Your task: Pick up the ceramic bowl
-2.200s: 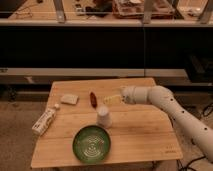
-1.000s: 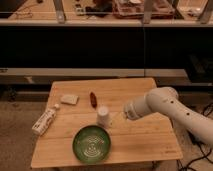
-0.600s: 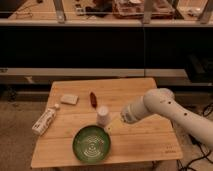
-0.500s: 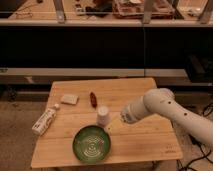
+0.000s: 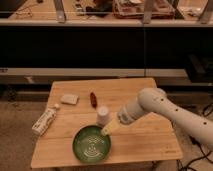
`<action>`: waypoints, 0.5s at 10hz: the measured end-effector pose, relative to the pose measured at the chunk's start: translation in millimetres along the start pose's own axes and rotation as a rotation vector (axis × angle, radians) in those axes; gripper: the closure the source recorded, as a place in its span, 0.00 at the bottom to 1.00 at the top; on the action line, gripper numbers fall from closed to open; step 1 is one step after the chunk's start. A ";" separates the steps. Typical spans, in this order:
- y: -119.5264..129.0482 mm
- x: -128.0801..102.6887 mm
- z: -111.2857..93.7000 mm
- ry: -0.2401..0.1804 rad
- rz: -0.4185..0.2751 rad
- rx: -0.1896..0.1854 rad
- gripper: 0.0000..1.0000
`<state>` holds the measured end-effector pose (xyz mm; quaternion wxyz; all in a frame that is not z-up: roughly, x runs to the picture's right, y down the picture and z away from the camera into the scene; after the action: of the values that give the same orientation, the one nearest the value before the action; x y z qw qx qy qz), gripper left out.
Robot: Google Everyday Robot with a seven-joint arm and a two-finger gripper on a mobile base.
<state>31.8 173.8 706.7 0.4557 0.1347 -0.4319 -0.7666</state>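
The ceramic bowl [image 5: 91, 144] is green with a pale ring pattern and sits near the front edge of the wooden table [image 5: 145, 137], left of centre. My gripper [image 5: 108, 130] hangs at the end of the white arm that comes in from the right. It is over the bowl's right rim and right beside a small white cup [image 5: 102, 115]. I cannot tell whether it touches the bowl.
A white bottle [image 5: 44, 121] lies at the table's left edge. A pale sponge-like block [image 5: 69, 99] and a small red-brown object [image 5: 93, 98] lie further back. Dark shelving stands behind the table.
The arm has swung from the table's back right down and to the left, bringing the gripper over the bowl's right rim. The objects on the table have not moved.
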 end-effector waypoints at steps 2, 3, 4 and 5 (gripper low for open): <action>7.9 -2.5 15.4 -0.048 0.033 0.015 0.20; 15.4 -6.2 23.2 -0.072 0.058 0.022 0.20; 19.8 -7.7 28.4 -0.085 0.072 0.028 0.20; 24.6 -7.7 35.4 -0.096 0.087 0.039 0.20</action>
<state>29.1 193.9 745.4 0.4647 0.0876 -0.4734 -0.7431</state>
